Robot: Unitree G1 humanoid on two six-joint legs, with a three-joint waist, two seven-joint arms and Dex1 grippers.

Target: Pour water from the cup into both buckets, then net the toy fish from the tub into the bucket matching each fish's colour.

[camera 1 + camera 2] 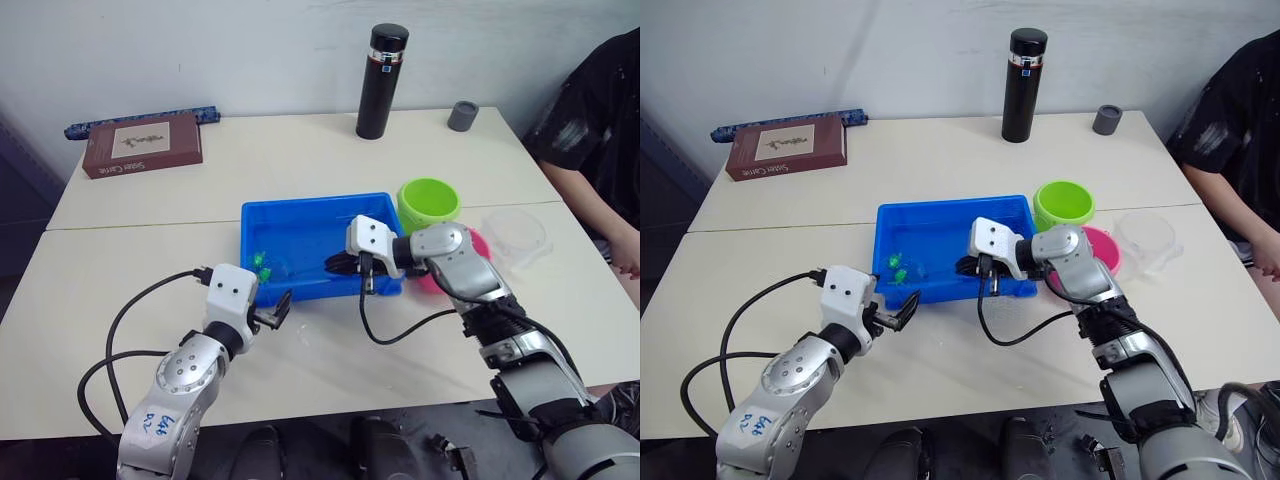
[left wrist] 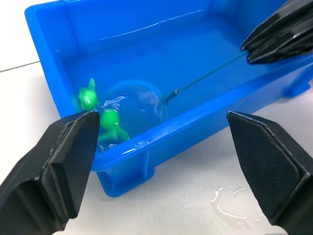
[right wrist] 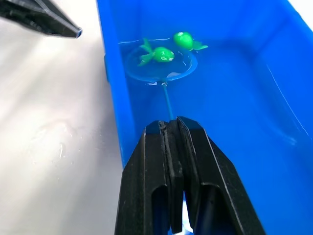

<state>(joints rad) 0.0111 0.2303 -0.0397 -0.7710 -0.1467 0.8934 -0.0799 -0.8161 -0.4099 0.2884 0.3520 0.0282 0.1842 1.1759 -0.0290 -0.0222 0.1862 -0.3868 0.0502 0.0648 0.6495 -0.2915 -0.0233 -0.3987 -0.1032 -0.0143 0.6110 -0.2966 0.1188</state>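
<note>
In the blue tub (image 1: 300,235), the net (image 3: 159,66) sits under a green fish (image 3: 157,54) near the left wall, its handle clenched by the right gripper (image 3: 171,142). The left gripper (image 1: 272,312) hangs released just outside the tub's near-left rim. The white table (image 1: 300,150) beyond is mostly bare, with a book (image 1: 142,144) and black flask (image 1: 382,80) near its far edge.

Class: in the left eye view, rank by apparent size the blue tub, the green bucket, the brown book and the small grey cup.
1. Blue tub, largest.
2. Brown book.
3. Green bucket; the book lies farther back, so this order is less sure.
4. Grey cup, smallest.
</note>
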